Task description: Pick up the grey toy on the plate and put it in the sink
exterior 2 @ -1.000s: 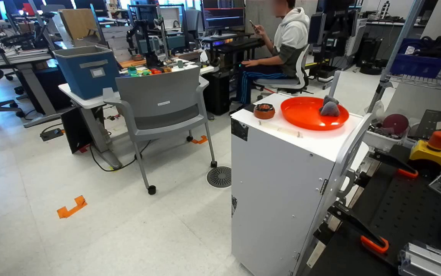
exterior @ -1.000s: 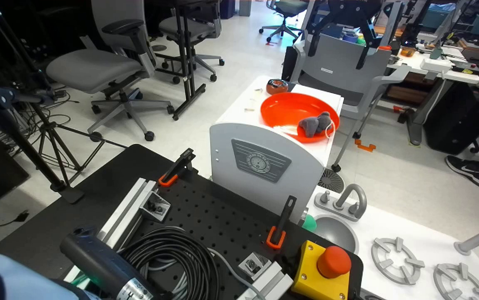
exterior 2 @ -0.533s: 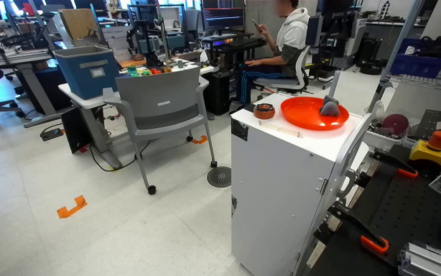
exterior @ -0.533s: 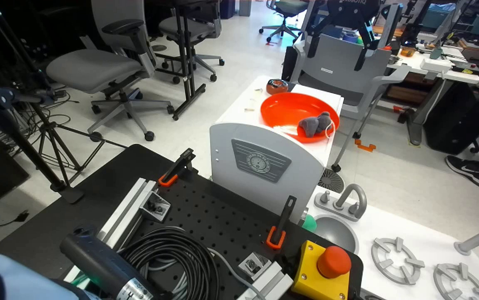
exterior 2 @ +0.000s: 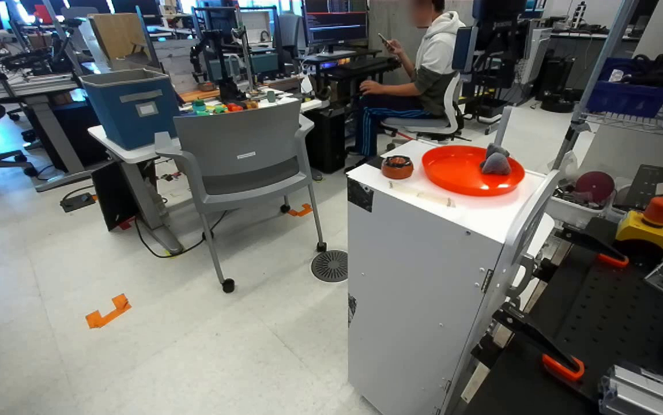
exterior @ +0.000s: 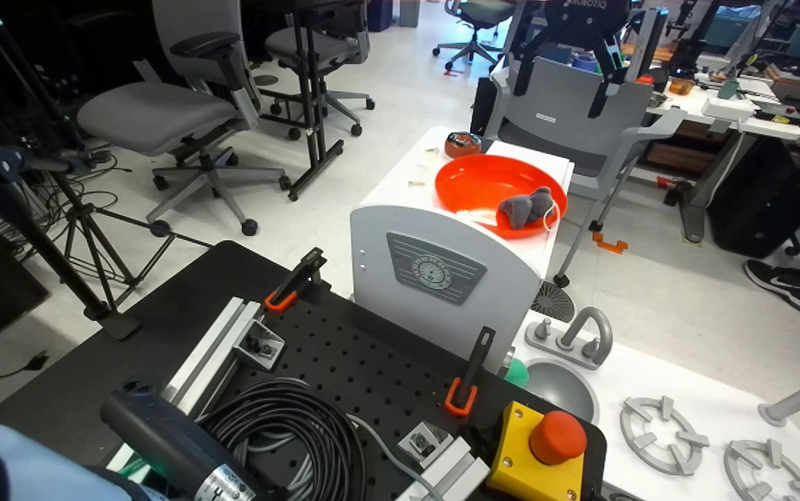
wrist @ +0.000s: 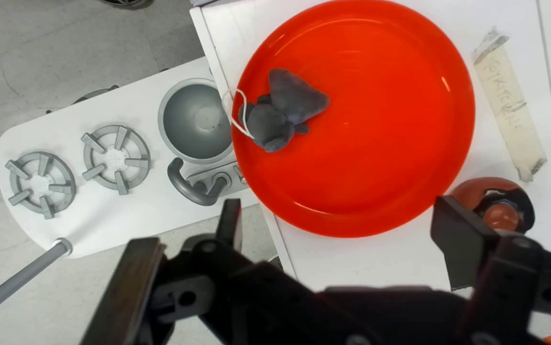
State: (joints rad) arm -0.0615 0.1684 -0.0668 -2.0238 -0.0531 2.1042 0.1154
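Well below the end effector (exterior: 559,101): grey toy (wrist: 280,112)

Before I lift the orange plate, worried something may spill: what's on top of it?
The grey toy lies on the plate, its white loop over the rim. What's beneath the toy is covered.
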